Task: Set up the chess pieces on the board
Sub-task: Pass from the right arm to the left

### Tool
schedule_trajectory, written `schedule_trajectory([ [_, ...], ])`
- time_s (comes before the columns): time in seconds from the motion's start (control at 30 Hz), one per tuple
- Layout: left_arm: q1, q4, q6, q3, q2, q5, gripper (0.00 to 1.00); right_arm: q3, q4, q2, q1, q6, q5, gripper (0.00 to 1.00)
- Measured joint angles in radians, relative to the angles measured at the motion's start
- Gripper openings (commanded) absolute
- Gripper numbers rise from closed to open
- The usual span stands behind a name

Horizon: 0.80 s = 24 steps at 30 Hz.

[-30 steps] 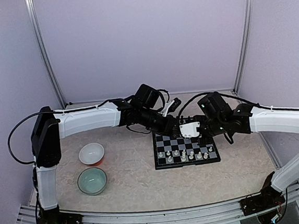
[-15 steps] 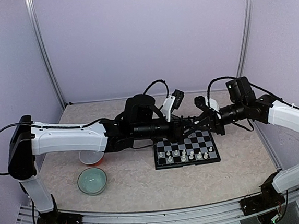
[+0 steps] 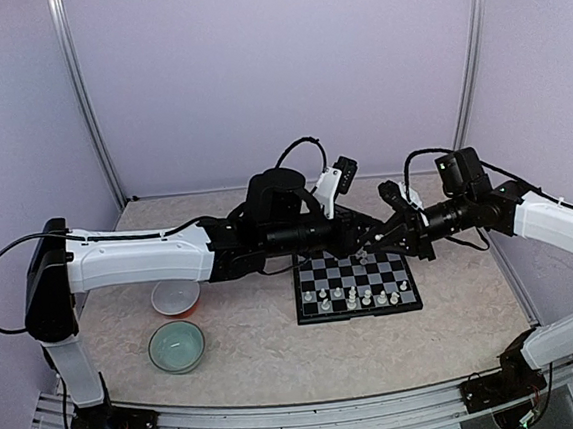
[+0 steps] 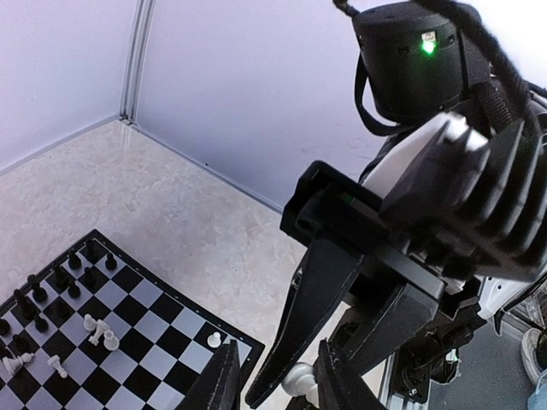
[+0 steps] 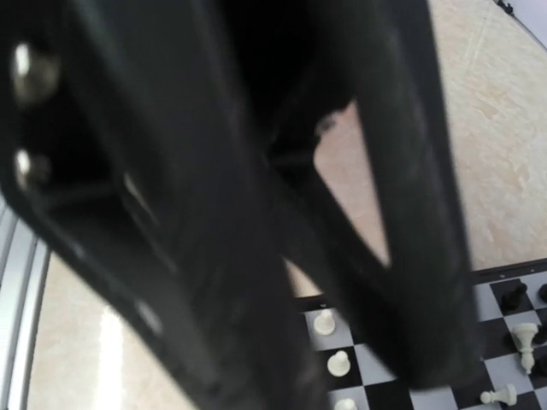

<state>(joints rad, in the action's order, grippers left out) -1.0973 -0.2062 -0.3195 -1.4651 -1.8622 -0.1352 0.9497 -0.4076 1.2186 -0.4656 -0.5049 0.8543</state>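
Below and nearer than the claws, the board (image 3: 357, 285) lies roughly square to the table (image 3: 248, 348) front, with chess pieces (image 3: 360, 294) upright on it. The left gripper (image 3: 367, 236) has its fingers apart. It meets the right gripper (image 3: 391, 233) tip-to-tip; I cannot tell that one's grip. A pale piece (image 4: 299, 381) is possibly between them. There is bare table rightward and beyond.

A pale green round bowl (image 3: 176, 346) sits on the beige marbled tabletop (image 3: 268, 352). Just behind it stands a white round bowl (image 3: 176, 297) with a reddish base.

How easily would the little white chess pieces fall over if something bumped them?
Probably easily: the white chess pieces look tiny and narrow, and some seem toppled on the board. Likely light and fiddly to pinch.
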Motion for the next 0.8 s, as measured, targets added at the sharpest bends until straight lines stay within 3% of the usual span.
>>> schedule_trajectory([
  [0.37,-0.017,0.032,0.048,0.001,-0.01,-0.006,0.31,0.0,-0.006,0.01,0.013,0.014,0.016,0.09],
  [0.8,-0.026,0.06,0.074,0.001,-0.01,0.013,0.2,0.0,-0.006,0.014,0.026,0.029,0.025,0.09],
])
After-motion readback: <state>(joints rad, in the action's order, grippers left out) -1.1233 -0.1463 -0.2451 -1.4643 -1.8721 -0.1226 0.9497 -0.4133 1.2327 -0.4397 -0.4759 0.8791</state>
